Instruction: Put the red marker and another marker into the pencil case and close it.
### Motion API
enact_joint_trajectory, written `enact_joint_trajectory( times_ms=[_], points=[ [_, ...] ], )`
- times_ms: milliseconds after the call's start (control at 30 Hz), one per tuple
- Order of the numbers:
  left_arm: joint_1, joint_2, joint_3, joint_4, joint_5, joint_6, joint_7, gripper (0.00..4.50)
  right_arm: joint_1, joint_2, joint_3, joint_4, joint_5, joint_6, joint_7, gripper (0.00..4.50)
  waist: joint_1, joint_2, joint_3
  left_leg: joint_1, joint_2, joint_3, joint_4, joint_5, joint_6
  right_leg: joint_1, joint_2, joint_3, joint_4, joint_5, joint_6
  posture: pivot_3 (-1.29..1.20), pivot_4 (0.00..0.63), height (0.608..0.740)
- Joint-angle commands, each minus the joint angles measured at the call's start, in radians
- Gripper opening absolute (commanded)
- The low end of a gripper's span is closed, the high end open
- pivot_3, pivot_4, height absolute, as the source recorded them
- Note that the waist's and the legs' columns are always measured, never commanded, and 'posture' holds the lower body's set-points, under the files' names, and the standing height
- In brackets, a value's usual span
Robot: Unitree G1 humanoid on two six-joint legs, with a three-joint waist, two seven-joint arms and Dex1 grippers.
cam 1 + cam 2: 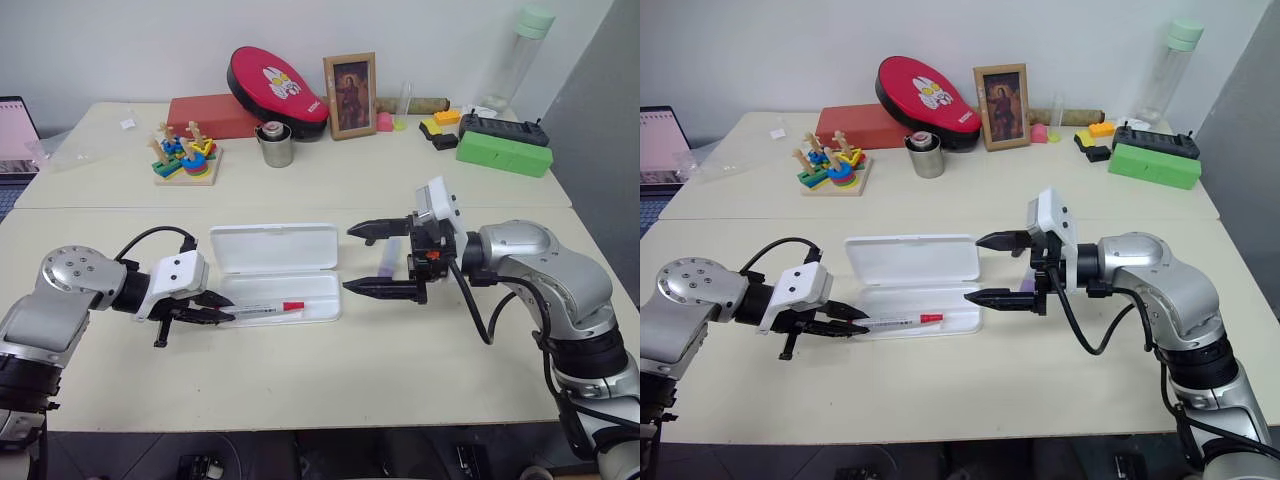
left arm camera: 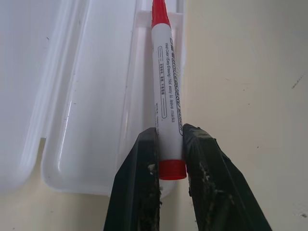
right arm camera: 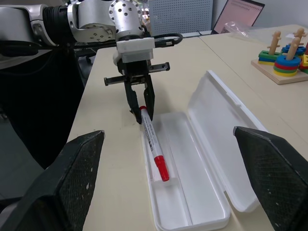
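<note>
— Pale beige table (image 1: pixel 300 370) all round. What's nearest?

— Nearest, the left gripper (image 1: pixel 212 309) is clamped on the butt end of the red marker (image 1: pixel 262 310), a slim white plastic pen with a red cap. It lies along the near edge of the pencil case (image 1: pixel 325 318), a flat white plastic box with rounded corners, lid thrown back flat behind the tray.

— And the right gripper (image 1: pixel 373 260)?

— Spread wide, holding nothing, hovering just off the case's right end. Behind it, partly hidden, the other marker (image 1: pixel 389 259), short, thick and pale lavender, lies on the table.

— How will they handle?

— Light, stiff and smooth, I'd judge; the round barrels could roll or slip, so grip the stubby one across its middle. The case looks thin and light and may slide when its lid is pressed. Farther back stand a wooden ring stacker (image 1: pixel 185 155) and a green box (image 1: pixel 504 152).
</note>
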Motion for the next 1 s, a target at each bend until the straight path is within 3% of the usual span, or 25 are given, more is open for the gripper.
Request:
enact_joint_trajectory(
  times_ms=[33,433,500,733,1000],
  points=[
    [-0.051,-0.021,0.058,0.024,-0.02,-0.005,0.031,0.47,0.002,0.0,-0.008,-0.03,0.004,-0.018,-0.006,4.5,0.0,0.0,0.0,0.0,0.0,0.0,0.0,0.0,0.0,0.0,0.0,0.0,0.0,0.0,0.0,0.0,0.15,0.74],
    [-0.16,-0.112,-0.026,0.128,0.082,-0.081,0.032,0.47,-0.014,0.005,0.016,-0.002,-0.016,-0.034,-0.005,4.5,0.0,0.0,0.0,0.0,0.0,0.0,0.0,0.0,0.0,0.0,0.0,0.0,0.0,0.0,0.0,0.0,0.15,0.74],
    [-0.172,-0.12,-0.035,0.146,0.091,-0.09,0.022,1.17,-0.009,0.002,0.012,-0.006,-0.017,-0.03,-0.009,4.5,-0.001,0.0,0.0,0.0,0.0,0.0,0.0,0.0,0.0,0.0,0.0,0.0,0.0,0.0,0.0,0.0,0.15,0.74],
    [-0.2,-0.143,-0.047,0.184,0.108,-0.102,0.011,2.53,0.003,-0.005,0.006,-0.012,-0.021,-0.02,-0.031,4.5,0.0,0.0,0.0,0.0,0.0,-0.001,0.0,0.0,0.0,0.001,0.0,0.0,0.0,0.0,-0.001,0.0,0.15,0.74],
    [-0.15,-0.213,0.039,0.031,-0.011,0.019,0.09,4.13,0.046,0.031,-0.077,0.008,-0.103,0.173,-0.367,4.5,0.0,0.0,0.0,0.0,0.0,-0.001,0.0,0.0,0.0,0.001,0.0,0.0,0.001,0.003,-0.004,0.0,0.15,0.74]
  ],
)
